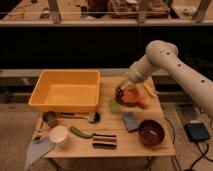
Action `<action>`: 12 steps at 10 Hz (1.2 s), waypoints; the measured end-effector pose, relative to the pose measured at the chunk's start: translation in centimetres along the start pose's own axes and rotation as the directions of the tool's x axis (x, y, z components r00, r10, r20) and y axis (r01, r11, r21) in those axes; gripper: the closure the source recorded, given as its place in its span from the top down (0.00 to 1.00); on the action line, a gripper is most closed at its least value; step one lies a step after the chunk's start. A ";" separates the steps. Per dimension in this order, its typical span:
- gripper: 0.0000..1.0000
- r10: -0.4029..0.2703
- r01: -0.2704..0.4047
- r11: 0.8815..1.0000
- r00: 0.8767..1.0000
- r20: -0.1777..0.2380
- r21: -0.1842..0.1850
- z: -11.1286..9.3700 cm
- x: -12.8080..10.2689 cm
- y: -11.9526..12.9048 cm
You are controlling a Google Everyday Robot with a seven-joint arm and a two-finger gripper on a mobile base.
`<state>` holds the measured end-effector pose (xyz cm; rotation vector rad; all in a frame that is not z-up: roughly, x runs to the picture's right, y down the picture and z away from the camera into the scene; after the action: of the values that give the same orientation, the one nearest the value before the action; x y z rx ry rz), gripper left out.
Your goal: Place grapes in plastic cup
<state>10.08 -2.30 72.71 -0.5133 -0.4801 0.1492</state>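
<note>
A: Jaws? Grapes?
B: Gripper [121,91] clenched on the grapes [120,93], hanging over the orange bowl [131,97], arm reaching in from the right.
A: Step?
B: Carry phase, I'd say. Next: shift left over the plastic cup [114,106] beside the bowl on the worktop [125,142], lower, release.

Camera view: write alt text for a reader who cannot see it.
A white robot arm's end effector, shut on the grapes, hangs above an orange bowl near the pale green plastic cup on a wooden table. A yellow bin sits left.
</note>
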 end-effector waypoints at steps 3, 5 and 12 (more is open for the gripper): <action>0.09 -0.013 0.014 1.000 1.000 0.005 -0.009 0.9 -0.2 -0.4; 0.09 -0.023 0.023 1.000 1.000 0.016 -0.012 1.4 -0.4 -0.6; 0.26 -0.028 0.029 0.999 0.999 0.034 -0.042 3.3 -0.8 -1.5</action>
<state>7.81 -2.36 75.64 -0.5458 -0.5239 0.1210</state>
